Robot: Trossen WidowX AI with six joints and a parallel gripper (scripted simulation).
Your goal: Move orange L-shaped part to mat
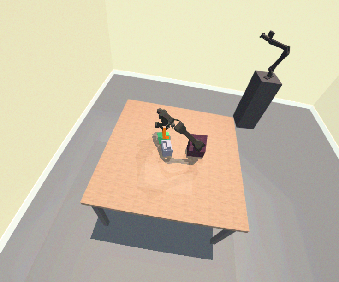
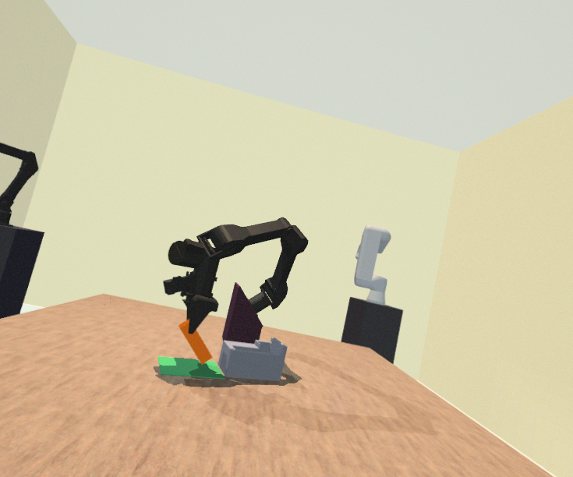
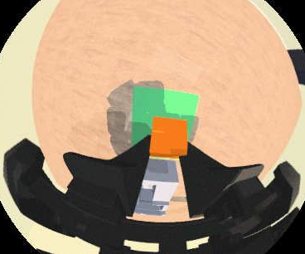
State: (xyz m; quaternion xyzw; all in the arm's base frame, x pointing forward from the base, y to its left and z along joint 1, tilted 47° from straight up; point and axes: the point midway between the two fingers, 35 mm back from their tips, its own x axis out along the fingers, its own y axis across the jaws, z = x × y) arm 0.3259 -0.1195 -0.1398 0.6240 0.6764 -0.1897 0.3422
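The orange L-shaped part (image 1: pixel 163 133) (image 2: pixel 196 344) (image 3: pixel 169 134) is out of the tray and held steeply tilted over the green mat (image 1: pixel 160 139) (image 2: pixel 171 366) (image 3: pixel 147 104). My gripper (image 1: pixel 163 128) (image 2: pixel 191 327) (image 3: pixel 165 140) points down and is shut on the part's upper end. The part's L-shaped end is lowest, on the tray side, at or just above the mat; I cannot tell if it touches. The grey tray (image 1: pixel 167 152) (image 2: pixel 256 364) (image 3: pixel 159 166) stands beside the mat with its pocket empty. The wrist view hides the part's lower end.
A dark purple block (image 1: pixel 193 139) (image 2: pixel 239 323) stands by my arm's base, beyond the tray in the exterior view. The wooden table (image 1: pixel 163 194) (image 2: pixel 276 436) bears everything. Another black arm (image 1: pixel 280 47) (image 2: pixel 19 159) and a white arm (image 2: pixel 371 256) stand on pedestals off the table.
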